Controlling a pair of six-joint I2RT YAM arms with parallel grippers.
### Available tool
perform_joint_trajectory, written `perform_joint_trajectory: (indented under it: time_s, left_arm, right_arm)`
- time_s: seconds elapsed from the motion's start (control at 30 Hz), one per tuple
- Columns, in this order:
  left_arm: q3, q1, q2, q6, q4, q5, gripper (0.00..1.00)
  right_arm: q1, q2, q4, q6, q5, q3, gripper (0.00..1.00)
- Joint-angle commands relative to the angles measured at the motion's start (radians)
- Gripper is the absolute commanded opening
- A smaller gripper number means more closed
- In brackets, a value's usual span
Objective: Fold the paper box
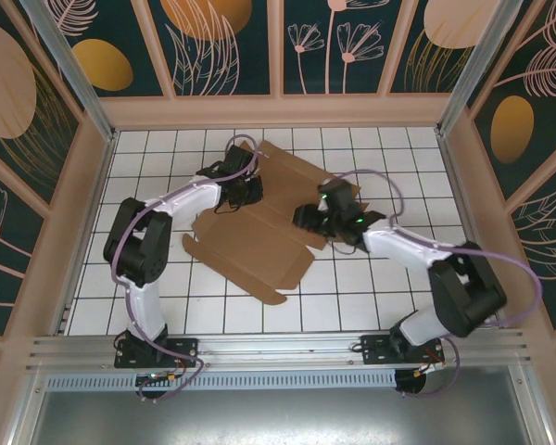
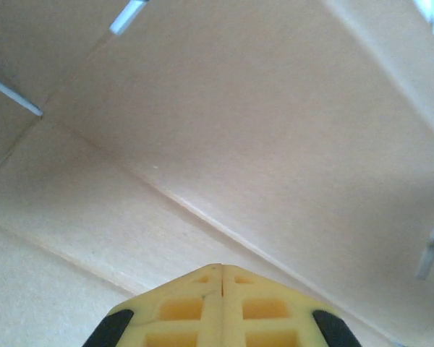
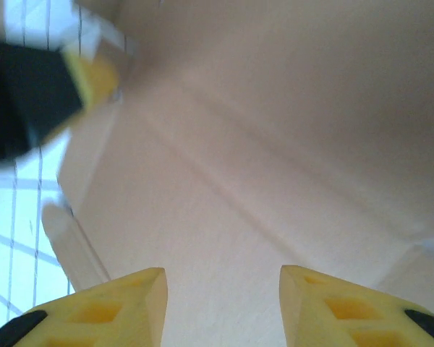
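Three floral walls (image 1: pixel 227 42) enclose white-tiled table (image 1: pixel 352 287) bearing paper box (image 1: pixel 250 246).

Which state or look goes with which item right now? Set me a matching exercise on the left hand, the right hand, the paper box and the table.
Column one:
1. left hand
2. right hand
3. paper box
4. table

Column two:
A. white squares with dark lines
B. fingers apart, nothing between them
C. brown, spread out between the two arms
D. fingers pressed together

Pairs: 1-D, 2-B, 3-C, 4-A
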Motion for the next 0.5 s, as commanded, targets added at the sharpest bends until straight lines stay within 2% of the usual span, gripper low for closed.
perform_joint_trajectory:
  time_s: [0.0,0.07,0.17,0.23,0.37,0.47]
  left_arm:
    - [-0.046,-0.003,-0.039,-0.051,0.036,0.075,0.0]
    - [-0.07,-0.003,-0.035,-0.058,0.045,0.08,0.0]
    - [-0.09,-0.002,-0.019,-0.061,0.054,0.067,0.0]
    - [-0.095,-0.001,-0.007,-0.072,0.066,0.081,0.0]
    - [-0.141,-0.001,0.006,-0.105,0.115,0.113,0.0]
    - [-0.183,-0.002,0.01,-0.138,0.14,0.128,0.0]
  right_arm:
    - [-0.133,-0.059,-0.188,0.016,0.09,-0.004,0.47]
    - [-0.201,-0.068,-0.241,-0.021,0.09,0.015,0.48]
    - [-0.258,-0.039,-0.254,-0.053,0.018,0.026,0.53]
    - [-0.258,0.008,-0.303,-0.074,0.072,0.062,0.57]
    - [-0.29,0.051,-0.304,-0.16,0.144,0.131,0.59]
    - [-0.277,0.111,-0.299,-0.206,0.018,0.225,0.59]
